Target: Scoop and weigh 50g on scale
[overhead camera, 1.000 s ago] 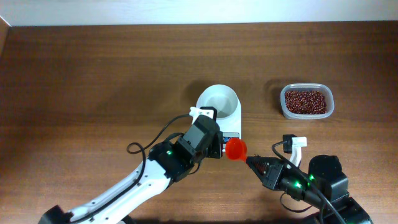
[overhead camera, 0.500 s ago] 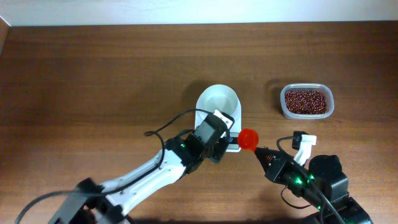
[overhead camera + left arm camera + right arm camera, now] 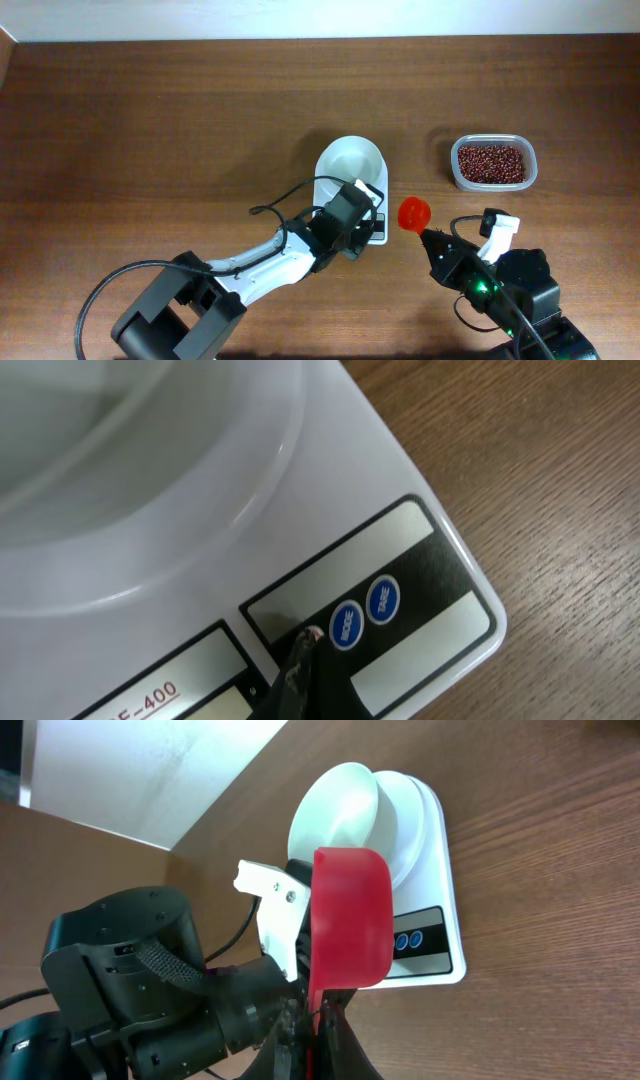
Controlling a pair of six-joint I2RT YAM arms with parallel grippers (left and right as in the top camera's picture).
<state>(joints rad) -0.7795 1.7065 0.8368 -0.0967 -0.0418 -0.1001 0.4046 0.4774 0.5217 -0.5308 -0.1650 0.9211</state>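
1. The brown wooden desk point(image 3: 150, 120) carries everything. There is 1 desk, with 2 arms reaching in from its front edge.
2. The small white rectangular digital scale point(image 3: 345, 470) sits near the middle of the desk, a little toward the right edge. There is 1. It looks light, stiff and smooth-shelled, so I judge a sideways shove would slide it. Presses should go straight down, and any hold belongs on the body's side edges, not the platform.
3. The round white plastic bowl point(image 3: 350, 162) rests on the scale's far half and looks empty. There is 1. It probably sits loose and light, so it could tip if knocked at the rim.
4. The clear plastic tub of red beans point(image 3: 492, 163) stands well apart from the scale, toward the right edge. There is 1. The beans are too many to count, and being small and hard they would likely roll.
5. The red plastic scoop point(image 3: 414, 212) hovers just right of the scale. There is 1, and it looks empty. The right gripper point(image 3: 315, 1040) is clamped on its handle.
6. The left gripper point(image 3: 298, 665) is clenched with nothing in it. Its tip touches the scale's dark panel just beside the buttons.
7. There are 2 round blue buttons point(image 3: 345, 626), side by side on the panel.
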